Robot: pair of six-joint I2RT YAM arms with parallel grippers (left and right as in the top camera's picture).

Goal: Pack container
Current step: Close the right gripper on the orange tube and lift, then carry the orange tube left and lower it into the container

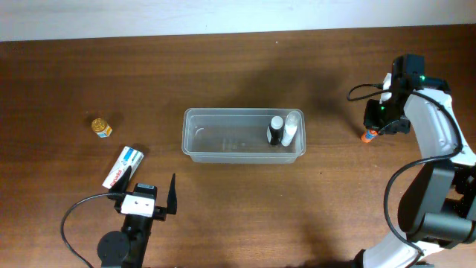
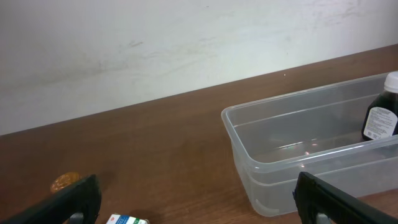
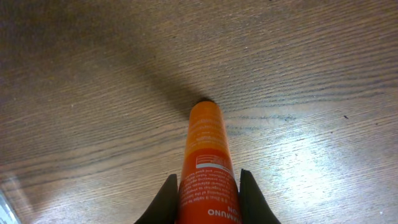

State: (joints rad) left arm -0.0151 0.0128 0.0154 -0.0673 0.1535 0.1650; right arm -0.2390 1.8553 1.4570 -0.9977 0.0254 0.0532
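The clear container (image 1: pixel 195 141) sits mid-table and holds a dark bottle (image 1: pixel 276 130) and a white bottle (image 1: pixel 291 127) at its right end. It also shows in the left wrist view (image 2: pixel 249 155), with the dark bottle (image 2: pixel 380 118) inside. My right gripper (image 3: pixel 207 186) is shut on an orange tube (image 3: pixel 207 149), its far end touching the wood; overhead it is at the right (image 1: pixel 370 135). My left gripper (image 2: pixel 199 199) is open and empty, near the front left (image 1: pixel 147 199). A white box (image 1: pixel 123 167) lies just beyond it. A small gold jar (image 1: pixel 101 127) stands far left.
A pale wall runs along the table's far edge (image 2: pixel 186 50). The right arm's cable (image 1: pixel 361 91) loops above the orange tube. The white box's end (image 2: pixel 127 219) and the gold jar (image 2: pixel 64 181) show low in the left wrist view.
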